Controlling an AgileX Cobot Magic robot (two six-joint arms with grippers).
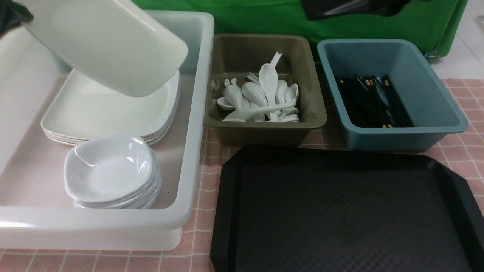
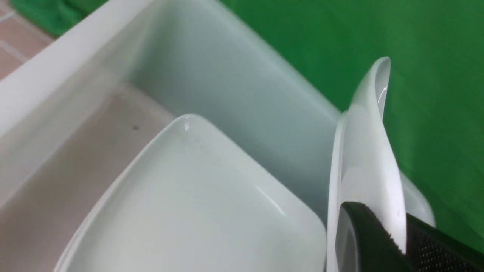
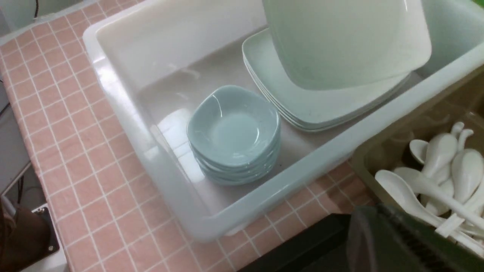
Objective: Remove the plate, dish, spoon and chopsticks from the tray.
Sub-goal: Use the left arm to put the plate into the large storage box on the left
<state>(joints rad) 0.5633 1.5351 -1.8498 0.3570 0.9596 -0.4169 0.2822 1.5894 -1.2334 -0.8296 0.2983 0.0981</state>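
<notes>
while pinching the plate (image 1: 109, 41) by its rim in the left end effector (image 2: 397, 234), held it tilted over the plate stack (image 1: 98, 113) below, unreleased. found tray (image 1: 227, 211) bare, spoons (image 1: 264, 94), chopsticks (image 1: 372, 100) binned. couldn't judge opening of right end effector (image 3: 393, 238).

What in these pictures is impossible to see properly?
1. Right gripper: right wrist view, a blurred dark shape cut by the bottom edge; open or shut unknown.
2. Stacked plates: front view, the held plate covers their far side.
3. Chopsticks in the blue bin: front view, too small to count.
</notes>
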